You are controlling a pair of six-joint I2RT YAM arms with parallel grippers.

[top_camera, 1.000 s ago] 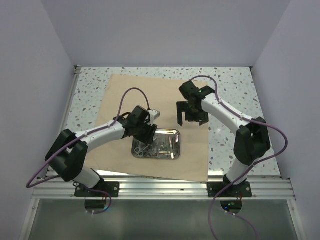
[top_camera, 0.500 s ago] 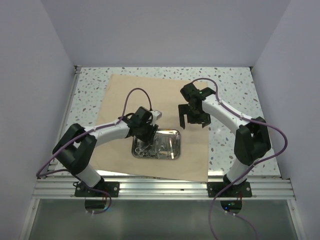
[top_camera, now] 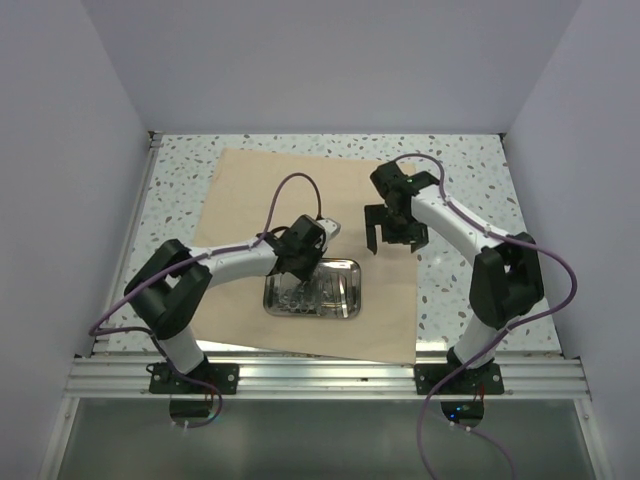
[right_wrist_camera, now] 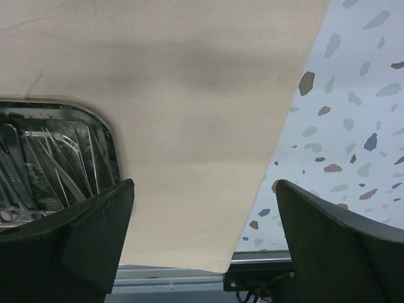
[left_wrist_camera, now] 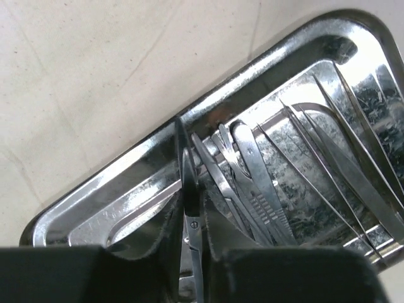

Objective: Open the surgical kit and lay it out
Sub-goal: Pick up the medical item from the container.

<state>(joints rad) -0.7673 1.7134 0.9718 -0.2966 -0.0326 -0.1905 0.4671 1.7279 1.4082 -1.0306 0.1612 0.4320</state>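
Note:
The tan wrap sheet [top_camera: 250, 200] lies spread flat on the table, with the steel tray [top_camera: 345, 311] on its near middle. The tray [left_wrist_camera: 126, 170] holds several thin metal instruments, among them forceps [left_wrist_camera: 262, 196] and tweezers [left_wrist_camera: 353, 170]. My left gripper [top_camera: 300, 262] is down at the tray's left part, shut on small scissors [left_wrist_camera: 191, 218] that stand between its fingers. My right gripper [top_camera: 393, 235] hovers open and empty above the sheet [right_wrist_camera: 189, 95], right of the tray [right_wrist_camera: 108, 151].
The speckled table [top_camera: 470, 180] shows around the sheet. White walls close the left, back and right. An aluminium rail [top_camera: 330, 375] runs along the near edge, also seen in the right wrist view [right_wrist_camera: 183, 278].
My left gripper has moved right and down into the tray, over the instruments. My right gripper has shifted slightly right and stays open.

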